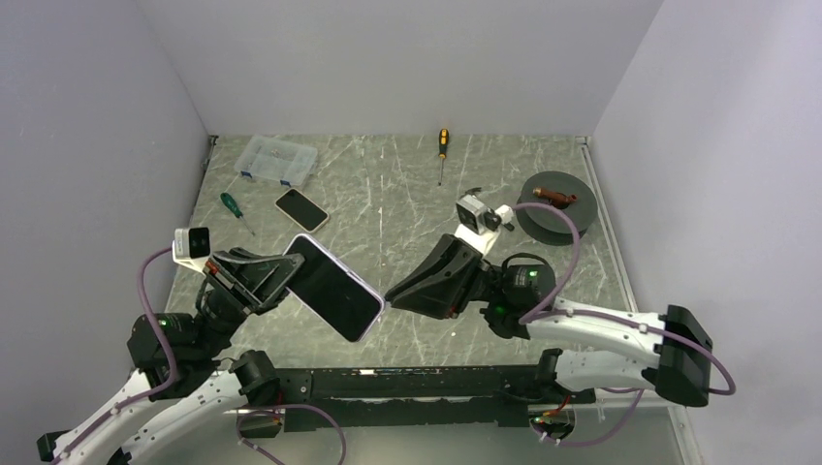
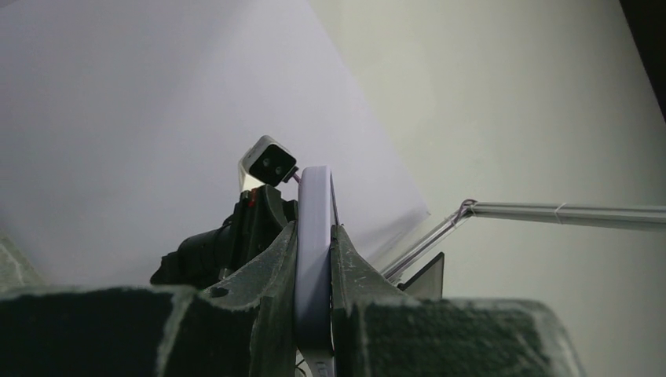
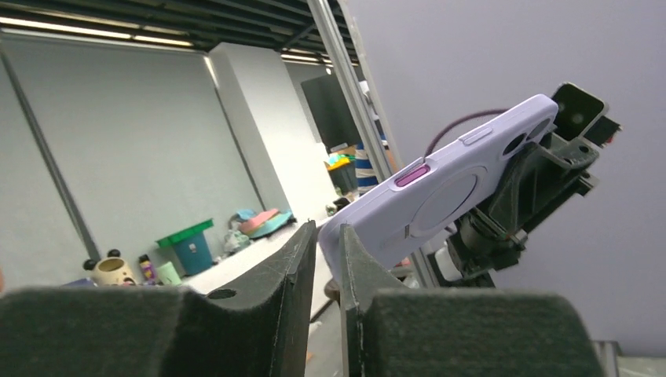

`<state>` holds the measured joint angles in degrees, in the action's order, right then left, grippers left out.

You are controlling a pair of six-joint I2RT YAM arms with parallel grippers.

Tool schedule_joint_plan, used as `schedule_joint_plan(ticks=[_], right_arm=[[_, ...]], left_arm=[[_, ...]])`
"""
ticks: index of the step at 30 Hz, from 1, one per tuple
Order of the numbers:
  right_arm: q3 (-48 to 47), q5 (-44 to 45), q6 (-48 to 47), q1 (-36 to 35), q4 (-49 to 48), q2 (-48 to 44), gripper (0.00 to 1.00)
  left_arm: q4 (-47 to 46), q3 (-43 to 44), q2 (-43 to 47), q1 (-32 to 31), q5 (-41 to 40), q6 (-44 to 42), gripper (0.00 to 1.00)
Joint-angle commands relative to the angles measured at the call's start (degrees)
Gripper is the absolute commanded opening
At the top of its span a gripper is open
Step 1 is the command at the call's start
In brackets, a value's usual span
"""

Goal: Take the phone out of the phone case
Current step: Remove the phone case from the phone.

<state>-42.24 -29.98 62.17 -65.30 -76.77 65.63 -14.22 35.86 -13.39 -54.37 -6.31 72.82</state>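
The phone (image 1: 331, 288), dark screen up, sits in a lilac phone case (image 3: 448, 188) and is held tilted above the table. My left gripper (image 1: 276, 276) is shut on its left end. In the left wrist view the case's edge (image 2: 314, 204) stands clamped between that gripper's (image 2: 314, 228) two fingers. My right gripper (image 1: 390, 295) is at the phone's near right corner. In the right wrist view its jaws (image 3: 327, 228) stand a narrow gap apart, with the case's lilac corner just beyond their tips. The case's back, with its ring and camera cut-outs, faces this camera.
A second phone (image 1: 300, 209) lies on the marbled table (image 1: 407, 194) at the back left, near a clear plastic box (image 1: 278, 160) and a green-handled screwdriver (image 1: 233, 208). A yellow-handled screwdriver (image 1: 442, 150) lies at the back. A dark round disc (image 1: 553, 208) sits at the right. Walls enclose three sides.
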Motion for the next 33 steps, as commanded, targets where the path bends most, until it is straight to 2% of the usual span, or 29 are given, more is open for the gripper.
schedule_joint_plan(ticks=[1,2,10,14,17,24,28,33], right_arm=[[2.61,-0.51,-8.10,-1.66,4.43,-9.51,0.20],[3.89,1.35,-9.74,-1.65,7.26,-12.04,0.25],[10.03,17.04,-17.69,-1.64,33.16,-26.34,0.50],[5.66,22.44,-18.30,-1.73,50.58,-27.03,0.55],[2.83,26.76,-16.36,-2.31,58.46,-24.79,0.56],[1.79,38.92,-16.37,-9.59,61.97,-21.33,0.56],[3.67,48.58,-14.65,-15.69,57.96,-20.28,0.61],[7.87,50.39,-8.70,-16.53,50.86,-19.91,0.66]], left_arm=[[8.00,2.50,-0.06,0.70,-7.33,-6.30,0.00],[8.36,2.55,0.41,0.68,-7.79,-6.56,0.00],[13.54,5.52,1.95,0.71,-10.92,-9.33,0.00],[14.13,6.17,1.67,0.73,-12.68,-9.86,0.00],[14.13,5.83,1.33,0.68,-14.47,-9.03,0.00],[12.70,1.92,1.35,0.72,-18.60,-8.83,0.00],[10.89,-0.14,2.00,0.74,-22.28,-8.75,0.00],[6.46,-2.35,2.22,0.69,-23.42,-8.98,0.00]])
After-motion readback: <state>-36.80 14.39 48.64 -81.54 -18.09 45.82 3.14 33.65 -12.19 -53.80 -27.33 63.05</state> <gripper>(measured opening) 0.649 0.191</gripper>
